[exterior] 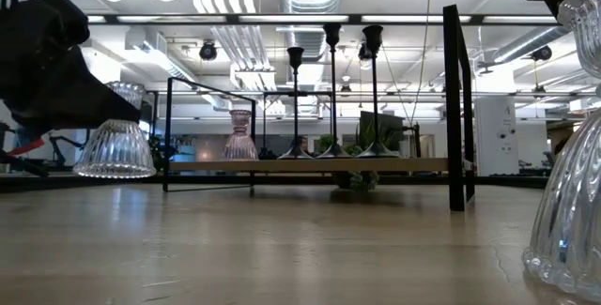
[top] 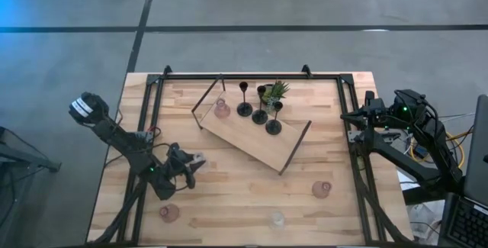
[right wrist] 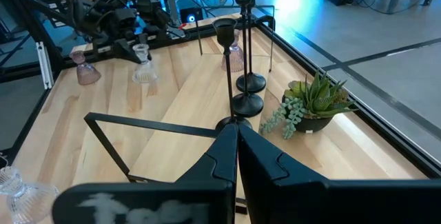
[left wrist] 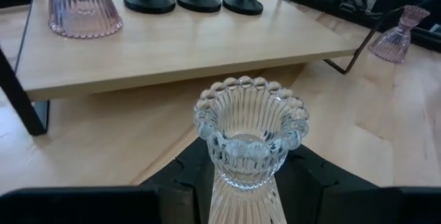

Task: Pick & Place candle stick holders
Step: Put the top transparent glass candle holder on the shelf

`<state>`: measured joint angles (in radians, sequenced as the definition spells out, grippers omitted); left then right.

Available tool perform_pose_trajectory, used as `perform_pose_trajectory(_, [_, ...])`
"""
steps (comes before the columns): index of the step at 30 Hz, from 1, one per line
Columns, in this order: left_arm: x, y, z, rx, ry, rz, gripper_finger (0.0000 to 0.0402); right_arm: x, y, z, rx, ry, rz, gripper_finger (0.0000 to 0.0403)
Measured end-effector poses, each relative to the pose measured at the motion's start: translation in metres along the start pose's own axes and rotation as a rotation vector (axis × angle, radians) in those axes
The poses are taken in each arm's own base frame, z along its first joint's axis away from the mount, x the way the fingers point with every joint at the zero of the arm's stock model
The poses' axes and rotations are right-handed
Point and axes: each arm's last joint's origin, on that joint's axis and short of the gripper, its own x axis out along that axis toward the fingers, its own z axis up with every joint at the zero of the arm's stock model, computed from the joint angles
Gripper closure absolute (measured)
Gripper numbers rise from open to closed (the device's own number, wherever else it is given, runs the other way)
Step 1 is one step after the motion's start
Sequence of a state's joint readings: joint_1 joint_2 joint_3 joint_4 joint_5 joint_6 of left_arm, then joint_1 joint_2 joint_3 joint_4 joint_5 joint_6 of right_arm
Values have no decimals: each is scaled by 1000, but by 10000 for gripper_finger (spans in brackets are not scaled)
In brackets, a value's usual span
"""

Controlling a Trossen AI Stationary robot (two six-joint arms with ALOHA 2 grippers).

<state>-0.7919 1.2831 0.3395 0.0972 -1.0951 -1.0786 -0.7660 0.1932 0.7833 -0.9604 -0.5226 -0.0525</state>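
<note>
1. The left gripper [top: 187, 168] was over the near-left part of the table [top: 244, 202]. Its jaws were partly closed on a clear glass cup [left wrist: 249, 138], which stood upright between the fingers [left wrist: 186, 176], its scalloped mouth up. In the low view this cup hung a little above the table top, not resting on it.

2. The wooden board [top: 255, 137] lay to the far right of this gripper, on a diagonal across the middle of the table. Its long near edge faced the gripper, so I judged that the cup must travel away and to the right, and go up over that edge, because the board stands raised on its dark metal frame.

3. On the board there were already three black candle stick holders [top: 259, 111] in a row at the far side, all upright, and one pink cup [top: 222, 110] near the far-left corner. The small green plant [top: 276, 90] was just beside the black holders. The near half of the board looked free.

4. The left arm was clearly the nearer one. It came in from the left edge of the table, bent low, with the wrist pointing toward the board.

5. The right gripper [right wrist: 236, 156] waited at the far-right edge of the table, fingers fully together, holding nothing.

6. Other cups were on the table: a pink one [top: 168, 213] near left, a clear one [top: 277, 220] near centre, a pink one [top: 322, 189] near right.
</note>
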Motion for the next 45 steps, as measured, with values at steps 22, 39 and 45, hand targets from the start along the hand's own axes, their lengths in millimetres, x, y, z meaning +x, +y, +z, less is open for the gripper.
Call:
perform_pose_trajectory(22, [4, -11, 10, -20, 9, -15, 277, 0, 0, 0, 0, 0, 0, 394])
perform_pose_trajectory(39, [5, -13, 12, -22, 2, -27, 277, 0, 0, 0, 0, 0, 0, 394])
perform_pose_trajectory(45, [9, -15, 17, -10, -12, -35, 277, 0, 0, 0, 0, 0, 0, 394])
